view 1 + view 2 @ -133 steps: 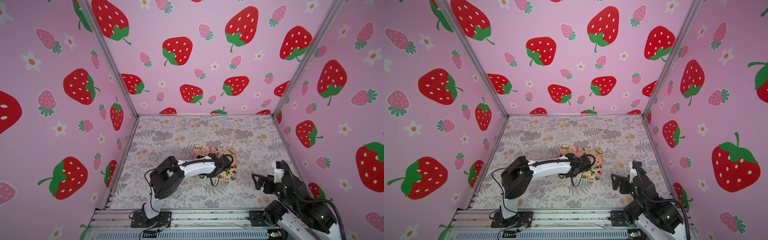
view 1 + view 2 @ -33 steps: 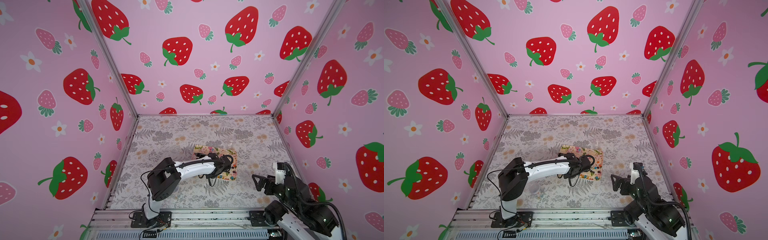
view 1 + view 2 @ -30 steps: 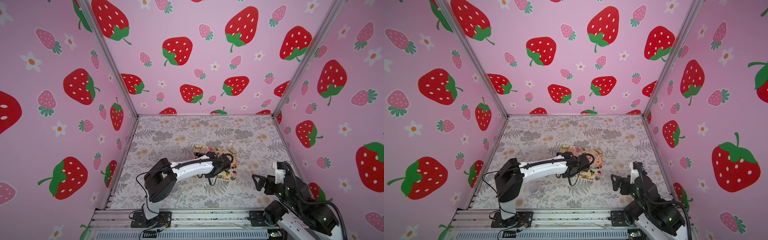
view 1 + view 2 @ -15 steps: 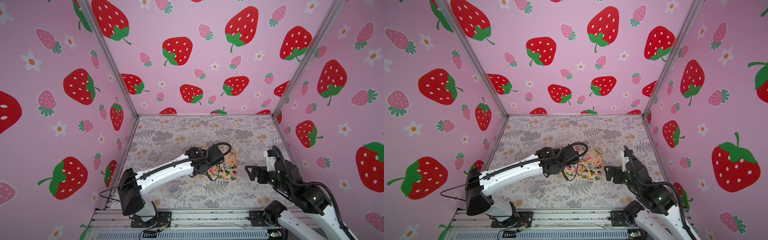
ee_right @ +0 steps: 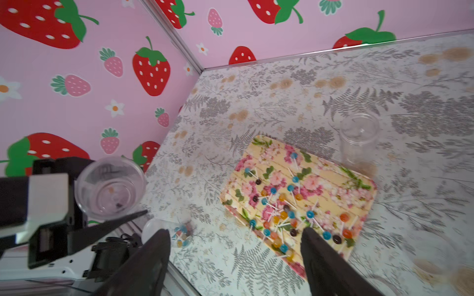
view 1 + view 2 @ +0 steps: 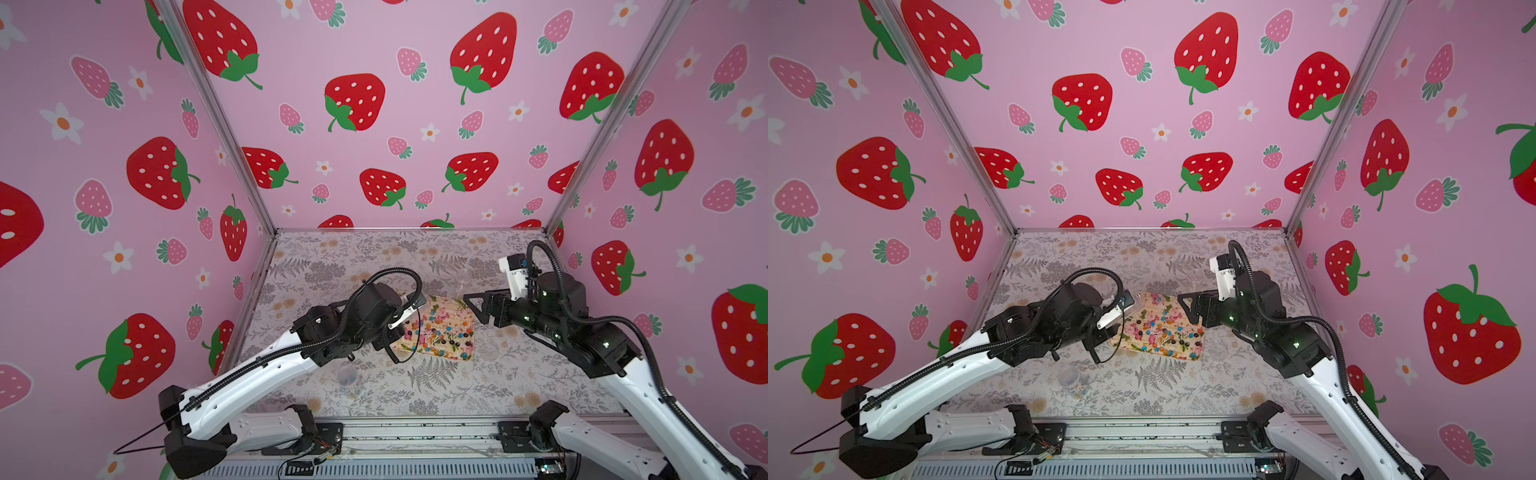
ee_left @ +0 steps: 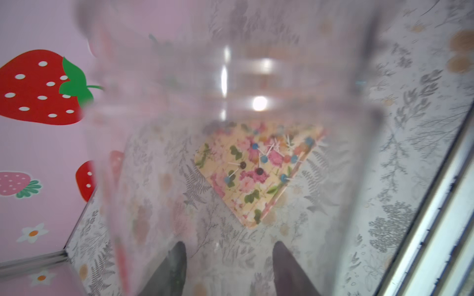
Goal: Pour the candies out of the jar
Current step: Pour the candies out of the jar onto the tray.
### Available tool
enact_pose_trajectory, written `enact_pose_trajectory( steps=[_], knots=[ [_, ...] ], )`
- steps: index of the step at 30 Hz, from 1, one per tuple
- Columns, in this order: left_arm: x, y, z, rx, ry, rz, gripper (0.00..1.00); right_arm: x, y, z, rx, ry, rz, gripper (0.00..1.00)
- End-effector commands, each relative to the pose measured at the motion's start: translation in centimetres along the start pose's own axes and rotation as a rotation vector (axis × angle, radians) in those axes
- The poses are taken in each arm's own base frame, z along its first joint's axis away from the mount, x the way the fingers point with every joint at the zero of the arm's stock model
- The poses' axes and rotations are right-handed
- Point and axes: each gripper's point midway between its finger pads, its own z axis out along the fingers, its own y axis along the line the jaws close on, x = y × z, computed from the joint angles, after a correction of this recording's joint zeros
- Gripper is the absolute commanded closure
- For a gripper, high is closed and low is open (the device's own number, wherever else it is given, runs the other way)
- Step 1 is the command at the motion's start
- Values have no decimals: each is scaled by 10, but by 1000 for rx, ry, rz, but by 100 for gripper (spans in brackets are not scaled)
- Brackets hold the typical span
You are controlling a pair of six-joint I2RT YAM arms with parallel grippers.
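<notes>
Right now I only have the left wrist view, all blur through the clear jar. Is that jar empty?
Observer: Almost. The right wrist view looks straight into the jar held by the left gripper: only a dark speck shows inside.
Operator: Anything more to pour?
Observer: A second clear jar sits on the table, nearer the arm bases than the tray, with candies inside.
Operator: And my other arm?
Observer: The right gripper is open and empty, hovering by the tray's edge.
</notes>
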Motion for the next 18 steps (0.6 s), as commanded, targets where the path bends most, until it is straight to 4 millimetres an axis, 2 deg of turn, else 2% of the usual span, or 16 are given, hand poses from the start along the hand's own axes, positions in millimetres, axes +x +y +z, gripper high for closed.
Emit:
enact_pose_trajectory(
  steps=[1, 6, 11, 14, 18],
  knots=[
    [-25, -18, -15, 132, -175, -31, 44, -28, 43, 3, -195, -17, -70, 24],
    [-28, -25, -26, 183, -260, -62, 44, -38, 65, 7, -300, 20, -105, 34],
    [-29, -29, -30, 214, -286, -73, 43, -33, 90, 8, -457, 74, -114, 46],
    [-29, -30, -30, 225, -290, -80, 43, -26, 92, 9, -478, 102, -115, 53],
    [-30, -30, -29, 226, -295, -87, 43, -20, 99, 8, -515, 126, -126, 58]
  ],
)
